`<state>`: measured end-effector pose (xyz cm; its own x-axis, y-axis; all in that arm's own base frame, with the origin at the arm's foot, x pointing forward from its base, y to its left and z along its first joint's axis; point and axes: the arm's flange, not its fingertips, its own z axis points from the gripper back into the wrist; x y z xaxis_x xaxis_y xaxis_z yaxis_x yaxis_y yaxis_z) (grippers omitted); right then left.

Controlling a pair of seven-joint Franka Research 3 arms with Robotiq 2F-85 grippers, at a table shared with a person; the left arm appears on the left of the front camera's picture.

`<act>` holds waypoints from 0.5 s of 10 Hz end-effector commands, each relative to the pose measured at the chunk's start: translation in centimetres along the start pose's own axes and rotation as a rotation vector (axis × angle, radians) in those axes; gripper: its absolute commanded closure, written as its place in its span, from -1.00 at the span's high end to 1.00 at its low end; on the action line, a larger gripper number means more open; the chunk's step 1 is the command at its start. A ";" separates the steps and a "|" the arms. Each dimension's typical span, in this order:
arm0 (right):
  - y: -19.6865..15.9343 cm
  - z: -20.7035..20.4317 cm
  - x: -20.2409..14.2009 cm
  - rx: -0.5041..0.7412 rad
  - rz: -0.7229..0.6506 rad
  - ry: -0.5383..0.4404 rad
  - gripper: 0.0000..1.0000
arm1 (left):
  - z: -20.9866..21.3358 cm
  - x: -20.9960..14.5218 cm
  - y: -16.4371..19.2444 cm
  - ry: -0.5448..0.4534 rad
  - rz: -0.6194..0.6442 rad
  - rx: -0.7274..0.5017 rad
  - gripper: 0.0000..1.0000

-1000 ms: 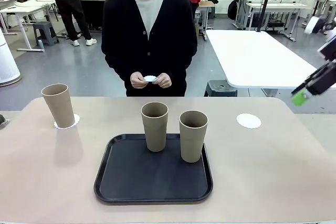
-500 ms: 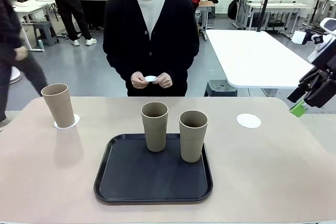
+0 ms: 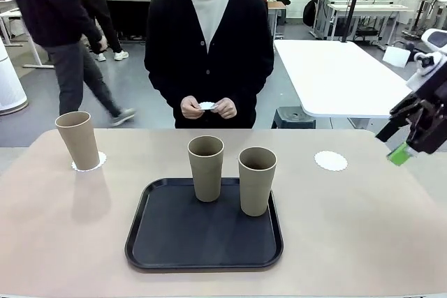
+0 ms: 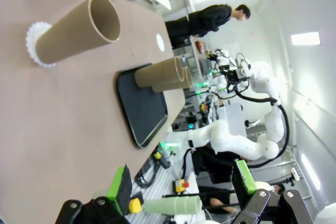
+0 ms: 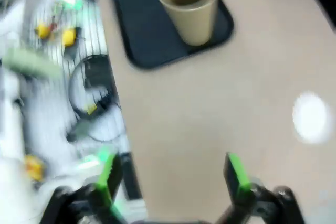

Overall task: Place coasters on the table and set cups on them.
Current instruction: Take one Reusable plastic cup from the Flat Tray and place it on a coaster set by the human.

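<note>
Right gripper (image 5: 170, 167), jaws spread and empty, hangs near the table (image 3: 349, 235) edge; three cups (image 3: 77, 140) (image 3: 206, 167) (image 3: 257, 180) stand upright, mouths up.

Three tall taupe-brown cups: a left cup (image 3: 78, 141), a middle cup (image 3: 206, 169) and a right cup (image 3: 257, 181). Three white scalloped coasters: a coaster (image 3: 100, 161) under the left cup, a bare coaster (image 3: 330, 160) and a hand-held coaster (image 3: 207, 105). One black tray (image 3: 202, 242) and one beige tabletop (image 3: 349, 228).
</note>
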<state>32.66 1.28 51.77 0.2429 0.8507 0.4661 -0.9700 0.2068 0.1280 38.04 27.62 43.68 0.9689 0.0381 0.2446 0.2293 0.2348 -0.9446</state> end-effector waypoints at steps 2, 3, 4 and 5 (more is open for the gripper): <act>-1.5 -6.0 -2.4 0.055 0.339 -0.321 1.00 | 0.1 0.0 -0.3 -0.004 0.004 -0.007 1.00; -2.6 -6.7 -2.9 0.111 0.333 -0.490 1.00 | 0.1 0.0 -0.3 -0.004 0.004 -0.007 1.00; -3.7 -7.4 -3.6 0.125 0.316 -0.610 1.00 | 0.1 0.0 -0.3 -0.004 0.004 -0.007 1.00; -4.8 -8.5 -4.3 0.093 0.252 -0.674 1.00 | 0.1 0.0 -0.3 -0.004 0.004 -0.007 1.00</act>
<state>34.90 0.86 43.68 -0.0557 0.4682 0.8819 -0.9984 -0.0184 -0.0533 38.04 27.62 43.67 0.9689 0.0383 0.2444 0.2291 0.2346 -0.9447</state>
